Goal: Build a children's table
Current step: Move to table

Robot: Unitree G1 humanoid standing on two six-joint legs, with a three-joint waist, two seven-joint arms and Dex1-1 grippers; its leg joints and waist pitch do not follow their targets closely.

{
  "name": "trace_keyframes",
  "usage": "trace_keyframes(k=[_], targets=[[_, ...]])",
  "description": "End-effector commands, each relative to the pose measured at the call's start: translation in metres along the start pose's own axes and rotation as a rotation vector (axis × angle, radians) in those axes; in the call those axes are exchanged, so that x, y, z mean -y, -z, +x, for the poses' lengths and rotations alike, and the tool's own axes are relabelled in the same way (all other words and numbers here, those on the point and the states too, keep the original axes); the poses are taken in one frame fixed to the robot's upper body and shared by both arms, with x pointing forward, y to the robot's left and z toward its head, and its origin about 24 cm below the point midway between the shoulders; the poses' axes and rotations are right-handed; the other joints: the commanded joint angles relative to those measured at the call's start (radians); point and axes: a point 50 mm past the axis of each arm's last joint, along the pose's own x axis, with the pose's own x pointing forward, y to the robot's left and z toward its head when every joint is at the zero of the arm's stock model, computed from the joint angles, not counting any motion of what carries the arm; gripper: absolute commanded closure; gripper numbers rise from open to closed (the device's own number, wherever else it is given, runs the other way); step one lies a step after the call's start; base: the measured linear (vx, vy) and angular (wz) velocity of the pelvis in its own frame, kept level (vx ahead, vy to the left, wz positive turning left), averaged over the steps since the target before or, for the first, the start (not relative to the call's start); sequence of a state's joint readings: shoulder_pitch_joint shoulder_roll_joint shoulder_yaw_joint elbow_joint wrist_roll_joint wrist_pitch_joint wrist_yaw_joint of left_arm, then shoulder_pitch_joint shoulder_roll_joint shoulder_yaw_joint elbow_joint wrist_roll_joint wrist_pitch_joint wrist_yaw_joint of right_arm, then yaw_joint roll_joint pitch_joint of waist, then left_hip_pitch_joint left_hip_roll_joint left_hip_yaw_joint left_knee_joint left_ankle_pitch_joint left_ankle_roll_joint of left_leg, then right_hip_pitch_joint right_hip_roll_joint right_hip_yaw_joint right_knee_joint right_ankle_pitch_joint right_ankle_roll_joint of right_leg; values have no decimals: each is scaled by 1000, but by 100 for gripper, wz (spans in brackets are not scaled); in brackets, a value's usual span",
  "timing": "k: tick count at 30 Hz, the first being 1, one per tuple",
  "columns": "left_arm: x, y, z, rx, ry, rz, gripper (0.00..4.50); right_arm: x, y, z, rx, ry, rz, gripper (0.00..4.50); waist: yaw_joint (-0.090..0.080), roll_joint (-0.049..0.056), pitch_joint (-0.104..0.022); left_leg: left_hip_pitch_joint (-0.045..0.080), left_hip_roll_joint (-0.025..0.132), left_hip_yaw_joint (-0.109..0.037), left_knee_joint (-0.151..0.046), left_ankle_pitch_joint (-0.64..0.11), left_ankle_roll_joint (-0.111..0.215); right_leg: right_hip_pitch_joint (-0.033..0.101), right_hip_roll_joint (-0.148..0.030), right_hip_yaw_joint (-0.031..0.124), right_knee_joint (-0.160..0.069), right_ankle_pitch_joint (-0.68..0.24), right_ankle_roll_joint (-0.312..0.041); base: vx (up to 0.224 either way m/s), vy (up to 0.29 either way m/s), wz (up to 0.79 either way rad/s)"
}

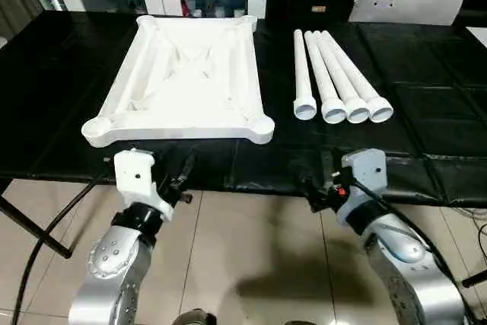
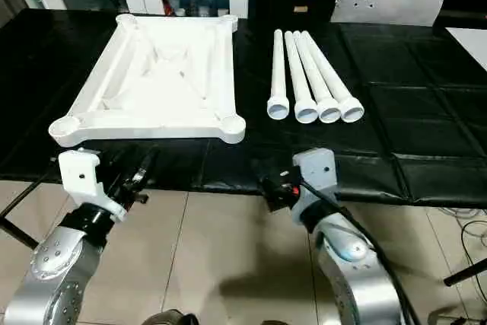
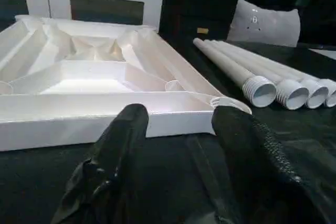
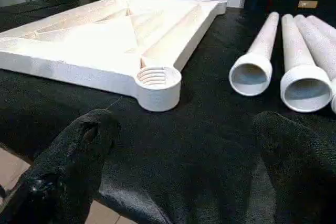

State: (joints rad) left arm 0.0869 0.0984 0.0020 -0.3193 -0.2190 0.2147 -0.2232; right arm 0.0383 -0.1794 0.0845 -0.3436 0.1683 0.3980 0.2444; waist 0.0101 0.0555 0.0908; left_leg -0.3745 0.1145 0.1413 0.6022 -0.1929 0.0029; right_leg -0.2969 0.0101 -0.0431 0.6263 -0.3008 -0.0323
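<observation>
We are hovering both pincers at the bench's (image 1: pixel 426 112) near edge: left pincer (image 3: pixel 181 129) half open, right pincer (image 4: pixel 184 135) wide, both empty. Tabletop (image 1: pixel 186 81) lying underside-up, four legs (image 1: pixel 335 81) beside it.

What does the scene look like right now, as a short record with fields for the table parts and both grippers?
table top: upside down on the black work surface, ribbed underside up, corner sockets empty
legs: four, lying side by side to the right of the top, none fitted
left gripper: open, holding nothing, near the top's front edge
right gripper: wide open, holding nothing
</observation>
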Motion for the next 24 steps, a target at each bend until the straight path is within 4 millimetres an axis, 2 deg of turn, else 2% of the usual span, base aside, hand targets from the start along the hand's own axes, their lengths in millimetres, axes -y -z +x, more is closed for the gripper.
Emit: trace_keyframes(k=[1, 2, 3, 4, 5, 6, 7, 8, 9, 10, 11, 12, 13, 14, 15, 16, 17, 18, 19, 20, 21, 22, 23, 24], targets=[[-1, -7, 0, 16, -14, 22, 177, 0, -6, -1, 11, 4, 12, 0, 6, 7, -16, 38, 95, -48, -61, -503, 4, 20, -151, 82, -149, -603, -108, 0, 0, 0], [-1, -8, 1, 21, -10, 19, 176, 1, -6, -1, 10, 6, 9, 0, 1, 1, -4, 58, 84, -44, -48, -555, -10, 16, -146, 71, -173, -759, -74, 0, 0, 0], [-2, -7, 2, 22, -6, 19, 176, -1, -4, -1, 4, 3, 2, 0, -2, 0, -2, 63, 82, -47, -51, -563, -17, 21, -140, 64, -178, -783, -62, 51, 45, -9], [-2, -6, 2, 18, -3, 21, 176, -2, -2, -1, -3, 0, -10, 0, -7, 13, 2, 66, 88, -59, -78, -590, -21, 30, -120, 58, -167, -710, -49, 51, 45, -9], [-2, -6, 3, 13, -1, 31, 176, -2, -1, -1, -8, 0, -19, 0, -25, 23, -9, 105, 113, -86, -111, -678, -21, 21, -97, 44, -132, -576, -60, 94, 44, -6], [-2, -7, 5, 16, 0, 33, 176, -2, -3, -1, -5, -9, -21, 0, -50, 29, -12, 153, 150, -136, -146, -737, 5, -9, -75, 23, -69, -354, -66, 126, 25, -1], [-2, -8, 6, 19, 1, 33, 176, -3, -5, -1, -2, -15, -22, 0, -63, 32, -19, 175, 170, -165, -160, -746, 38, -23, -71, 16, -19, -229, -41, 126, 25, -1], [-2, -8, 6, 22, -5, 38, 176, -3, -7, -2, 3, -11, -25, 0, -81, 21, -22, 202, 198, -192, -162, -732, 157, -65, -80, 18, 48, -77, 46, 148, -6, 3], [-2, -7, 6, 21, -6, 42, 176, -3, -9, -2, 10, -11, -30, 0, -100, 3, -29, 203, 198, -184, -142, -634, 280, -100, -104, 32, 73, -11, 88, 144, -44, 7], [-2, -7, 6, 21, -6, 42, 176, -3, -9, -2, 10, -11, -30, 0, -106, 1, -23, 182, 175, -162, -134, -589, 307, -97, -112, 37, 61, 10, 85, 144, -44, 7], [-1, -7, 5, 19, -3, 43, 176, -4, -10, -1, 13, -13, -32, 0, -104, -8, -19, 148, 132, -123, -124, -568, 294, -74, -121, 45, 12, 21, 75, 134, -85, 6], [-1, -6, 5, 18, -1, 45, 176, -4, -11, -1, 15, -13, -43, 0, -50, -62, -18, 4, -39, -7, 70, -337, 217, 83, -222, 196, -168, -349, 70, 134, -108, 2], [0, -6, 5, 17, -1, 47, 176, -3, -11, -1, 16, -12, -52, 0, -44, -49, -26, -32, -24, -35, 127, -233, 202, 121, -275, 230, -181, -466, 21, 134, -108, 2], [0, -6, 5, 17, -1, 46, 176, -3, -11, 0, 17, -12, -54, 0, -30, -54, -31, -89, -22, -61, 161, -112, 145, 152, -241, 201, -159, -482, -28, 186, -92, -11], [1, -5, 6, 16, -2, 46, 172, -3, -11, 0, 17, -13, -57, 0, -27, -61, -18, -90, -23, -62, 156, -78, 125, 134, -219, 178, -161, -478, -45, 206, -63, -17], [2, -5, 6, 15, 1, 46, 165, -4, -11, 1, 16, -31, -72, 0, -24, -58, -21, -89, -23, -53, 129, 10, 104, 138, -187, 133, -169, -440, -110, 206, -63, -17], [2, -5, 5, 12, 3, 47, 165, -5, -12, 1, 17, -36, -80, 0, -14, -37, -22, -73, -11, -44, 66, 81, 118, 128, -152, 95, -185, -418, -155, 196, -33, -6], [3, -4, 4, 10, 5, 47, 139, -5, -12, 1, 17, -40, -83, 0, -15, -2, -18, -44, 20, -42, -4, 87, 124, 123, -127, 44, -196, -424, -149, 253, 23, 3], [3, -4, 4, 8, 6, 47, 131, -5, -12, 1, 17, -41, -83, 0, -22, 22, -18, -11, 37, -47, -34, 48, 105, 117, -108, 16, -192, -400, -120, 253, 23, 3], [3, -2, 3, 2, 4, 48, 129, -6, -13, 2, 18, -48, -87, 0, -73, 52, -21, 83, 113, -157, -102, -332, 107, 40, -21, -21, -67, -322, -42, 288, 59, -2], [3, 0, 1, -3, 6, 38, 124, -7, -15, 2, 22, -75, -88, 0, -88, 37, -26, 125, 160, -214, -125, -454, 209, -5, -23, -7, 22, -264, -1, 294, 32, 1], [4, 1, 0, -6, 8, 32, 112, -8, -16, 2, 25, -92, -86, 0, -99, 35, -81, 203, 192, -251, -70, -257, 419, -85, -48, 9, 101, -136, 89, 294, 32, 1], [4, 3, -1, -21, 11, 47, 112, -8, -17, 2, 29, -107, -90, 0, -108, 33, -83, 196, 182, -243, -16, 258, 542, -148, -70, 16, 131, -30, 169, 265, 10, 12], [3, 5, -1, -36, 11, 64, 112, -8, -17, 2, 32, -118, -94, 0, -98, 14, -78, 147, 164, -198, 3, 811, 541, -163, -89, 40, 124, 132, 222, 57, 18, 2]])
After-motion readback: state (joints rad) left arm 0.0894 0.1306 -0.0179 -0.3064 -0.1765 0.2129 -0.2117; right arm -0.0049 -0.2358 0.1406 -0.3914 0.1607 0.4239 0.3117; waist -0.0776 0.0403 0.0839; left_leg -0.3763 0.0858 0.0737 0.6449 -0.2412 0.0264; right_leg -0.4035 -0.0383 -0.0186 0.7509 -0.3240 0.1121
